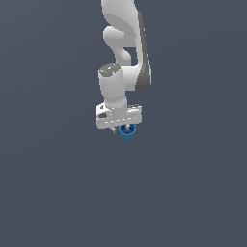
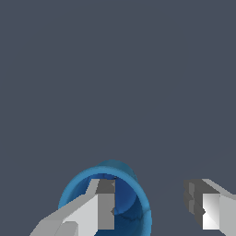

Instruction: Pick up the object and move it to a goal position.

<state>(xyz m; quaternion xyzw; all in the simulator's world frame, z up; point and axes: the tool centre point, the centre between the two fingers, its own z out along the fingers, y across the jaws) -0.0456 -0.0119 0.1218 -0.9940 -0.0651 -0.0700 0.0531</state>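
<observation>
Currently your gripper (image 2: 152,209) has its jaws spread, one finger (image 2: 99,207) inside the blue cup (image 2: 133,203), the other outside; closing off-centre could tip it.

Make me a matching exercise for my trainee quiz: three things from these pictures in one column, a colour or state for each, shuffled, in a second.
Things:
1. cup
2. tool
3. ground

Colour or state:
A. plain dark grey
B. white, fingers spread apart
C. bright blue, hollow

Pairs: 1-C, 2-B, 3-A
</observation>
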